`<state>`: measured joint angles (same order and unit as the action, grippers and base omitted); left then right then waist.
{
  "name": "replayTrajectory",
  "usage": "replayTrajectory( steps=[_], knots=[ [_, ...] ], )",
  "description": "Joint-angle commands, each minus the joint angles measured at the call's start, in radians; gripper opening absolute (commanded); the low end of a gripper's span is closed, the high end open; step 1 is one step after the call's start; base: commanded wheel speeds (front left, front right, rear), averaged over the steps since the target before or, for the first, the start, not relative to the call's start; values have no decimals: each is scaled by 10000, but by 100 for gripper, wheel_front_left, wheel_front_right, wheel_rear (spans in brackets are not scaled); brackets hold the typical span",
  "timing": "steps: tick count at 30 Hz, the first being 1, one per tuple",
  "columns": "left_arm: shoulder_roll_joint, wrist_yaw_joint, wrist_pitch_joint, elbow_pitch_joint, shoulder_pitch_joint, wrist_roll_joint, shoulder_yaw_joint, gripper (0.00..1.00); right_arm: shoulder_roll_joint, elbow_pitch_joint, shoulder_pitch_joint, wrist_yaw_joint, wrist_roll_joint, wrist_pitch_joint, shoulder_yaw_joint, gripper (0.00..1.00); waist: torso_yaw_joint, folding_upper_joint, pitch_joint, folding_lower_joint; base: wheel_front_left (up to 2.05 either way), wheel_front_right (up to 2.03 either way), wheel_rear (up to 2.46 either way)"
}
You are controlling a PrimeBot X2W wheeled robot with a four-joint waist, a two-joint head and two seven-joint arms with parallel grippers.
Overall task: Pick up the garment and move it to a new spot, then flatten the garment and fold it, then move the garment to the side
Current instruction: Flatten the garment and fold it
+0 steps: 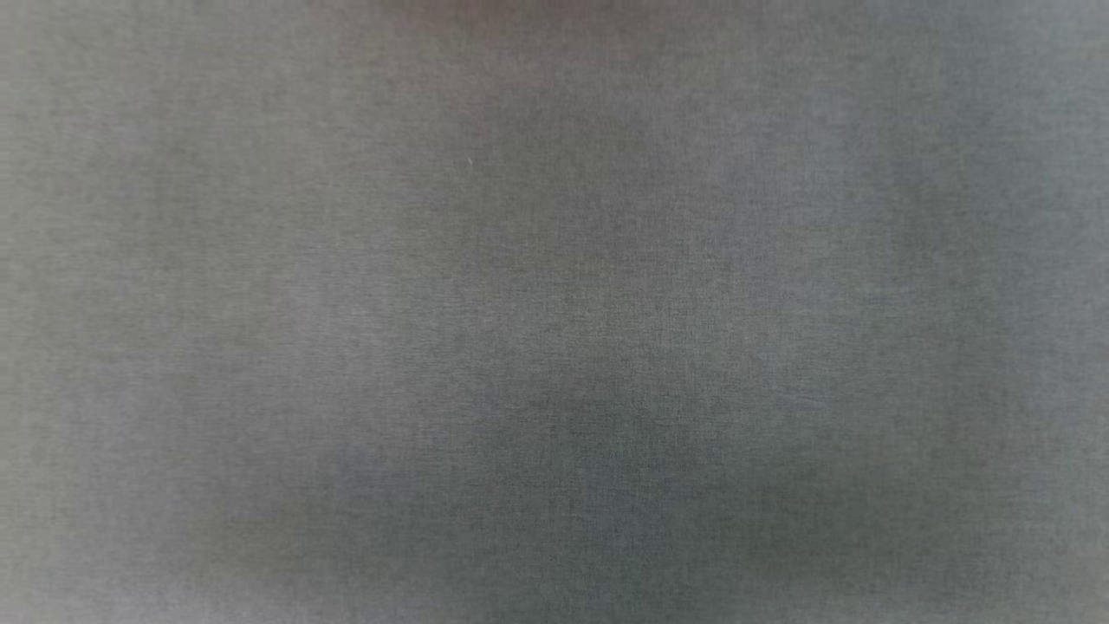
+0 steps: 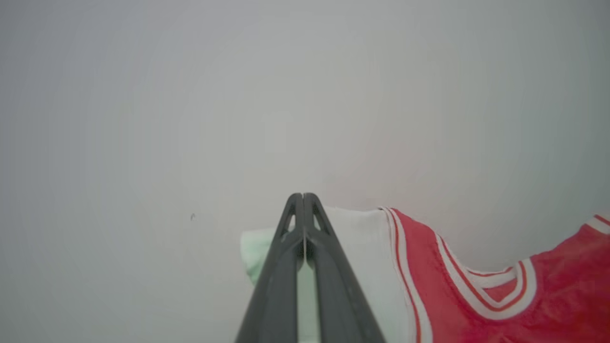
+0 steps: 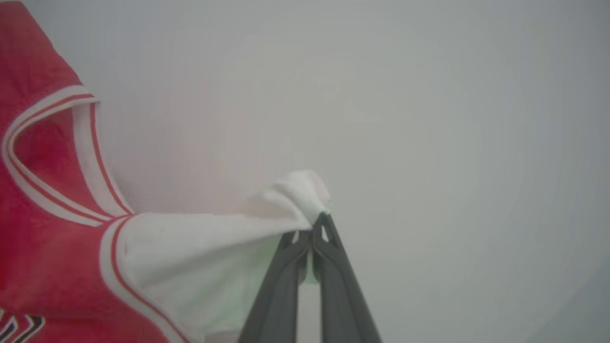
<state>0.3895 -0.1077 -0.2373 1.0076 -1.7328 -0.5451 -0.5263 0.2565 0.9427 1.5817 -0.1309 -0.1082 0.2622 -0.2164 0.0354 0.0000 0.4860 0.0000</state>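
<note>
We log left claw [image 2: 303,196], right claw [image 3: 318,220] each clamping a sleeve of the garment [image 2: 562,295] | body 4 o'clock of left claw | likely spreading it flat.

Top: a flat grey top [image 1: 554,312], plain all over (it has a fine weave, like cloth).
Shade: darker low in the middle.
On it: nothing in sight; the red and white garment [image 2: 476,295] is held up against pale grey.
</note>
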Motion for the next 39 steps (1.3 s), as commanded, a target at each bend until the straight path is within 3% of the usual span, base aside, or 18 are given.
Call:
replayTrajectory(
  steps=[1,10,17,20,24,30,39],
  knots=[
    [-20,-41,-29,81,170,-13,-40,0,-28,31,-196,2,8,25,7,0,38,0,-109,0,0,0,0],
    [-292,-225,1223,425,2473,-1286,-765,0,-459,1424,-2263,2,1436,24,-1143,0,149,0,-1197,0,0,0,0],
    [554,-223,3171,-1129,5055,-3048,-1594,0,-334,1109,-3969,1,3870,-677,-2868,0,151,0,-2174,0,0,0,0],
    [1091,-223,3904,-1848,6252,-3729,-1724,0,194,202,-4823,2,5014,-1319,-3801,0,133,0,-2552,0,0,0,0],
    [1957,-65,4638,-3481,8375,-4379,-1805,0,1671,-1901,-6336,2,6917,-2457,-5027,0,115,0,-2986,0,0,0,0],
    [3183,1103,4818,-6240,10990,-5044,-1537,0,3458,-4324,-8248,1,8588,-3729,-5751,0,71,0,-3184,0,0,0,0],
    [4834,3198,4963,-9512,14280,-6047,-1096,0,5225,-6784,-10568,1,10192,-5383,-5813,0,-103,0,-3062,0,0,0,0]
  ],
)
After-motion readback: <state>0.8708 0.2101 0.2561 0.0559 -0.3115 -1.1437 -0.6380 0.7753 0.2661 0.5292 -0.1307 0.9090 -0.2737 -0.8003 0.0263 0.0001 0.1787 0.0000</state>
